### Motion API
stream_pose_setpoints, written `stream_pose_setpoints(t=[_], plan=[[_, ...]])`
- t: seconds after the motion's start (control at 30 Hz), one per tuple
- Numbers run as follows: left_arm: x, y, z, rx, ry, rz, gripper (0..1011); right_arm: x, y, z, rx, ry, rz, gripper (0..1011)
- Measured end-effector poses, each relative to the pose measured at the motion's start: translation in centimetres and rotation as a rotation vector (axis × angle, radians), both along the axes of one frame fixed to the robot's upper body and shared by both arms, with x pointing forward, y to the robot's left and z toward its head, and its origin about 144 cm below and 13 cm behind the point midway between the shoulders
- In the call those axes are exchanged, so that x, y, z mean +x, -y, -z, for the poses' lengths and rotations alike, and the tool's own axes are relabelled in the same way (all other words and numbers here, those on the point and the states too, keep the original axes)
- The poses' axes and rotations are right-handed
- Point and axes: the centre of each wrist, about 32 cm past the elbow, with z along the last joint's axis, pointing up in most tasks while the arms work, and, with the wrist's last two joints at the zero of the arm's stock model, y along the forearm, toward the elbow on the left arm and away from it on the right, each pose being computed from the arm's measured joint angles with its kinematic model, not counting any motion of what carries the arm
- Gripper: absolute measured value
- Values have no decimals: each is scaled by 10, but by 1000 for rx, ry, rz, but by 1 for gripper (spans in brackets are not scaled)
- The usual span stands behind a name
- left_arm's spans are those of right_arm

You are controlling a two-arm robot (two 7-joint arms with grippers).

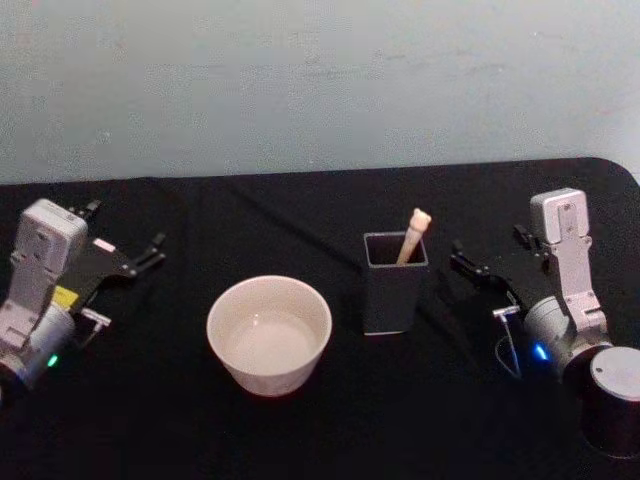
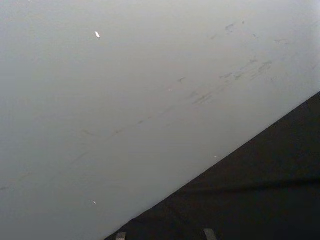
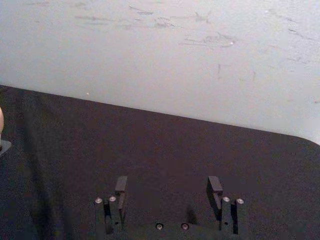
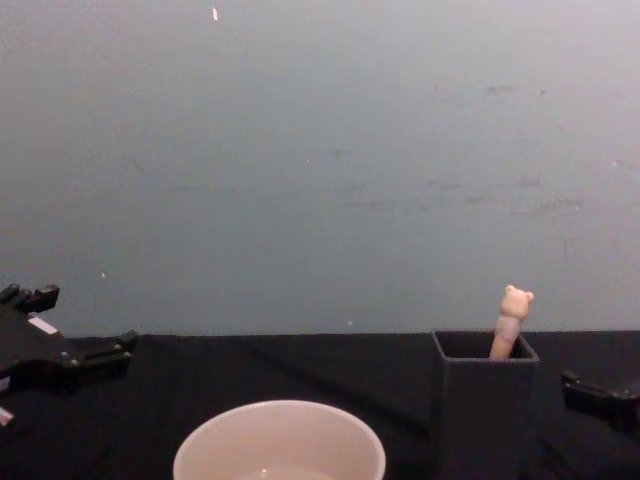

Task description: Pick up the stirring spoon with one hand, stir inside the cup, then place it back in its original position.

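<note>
The stirring spoon [image 1: 413, 237] stands in a dark grey square holder [image 1: 394, 283], its beige handle leaning out of the top and its bear head [image 4: 516, 298] showing in the chest view; the bowl is hidden inside. The cream-white cup [image 1: 268, 333] sits on the black table to the left of the holder, also seen low in the chest view [image 4: 280, 445]. My right gripper [image 1: 455, 256] hovers open just right of the holder, its fingers [image 3: 215, 186] wide apart with nothing between them. My left gripper [image 1: 158, 249] hovers open at the table's left, well away from the cup.
A black cloth covers the table [image 1: 330, 430], which ends at a pale wall [image 1: 320, 80] behind. A dark cylinder [image 1: 612, 400] at the right front corner is part of my right arm. Open table lies between the cup and my left arm.
</note>
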Motion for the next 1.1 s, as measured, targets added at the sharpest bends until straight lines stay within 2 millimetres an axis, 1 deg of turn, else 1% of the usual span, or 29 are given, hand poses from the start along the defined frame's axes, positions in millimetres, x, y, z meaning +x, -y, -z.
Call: stream_pose_setpoints(t=[1.1], plan=[[0, 0, 0, 0, 0, 0, 1001, 0, 0, 0, 0, 0, 0, 1000]])
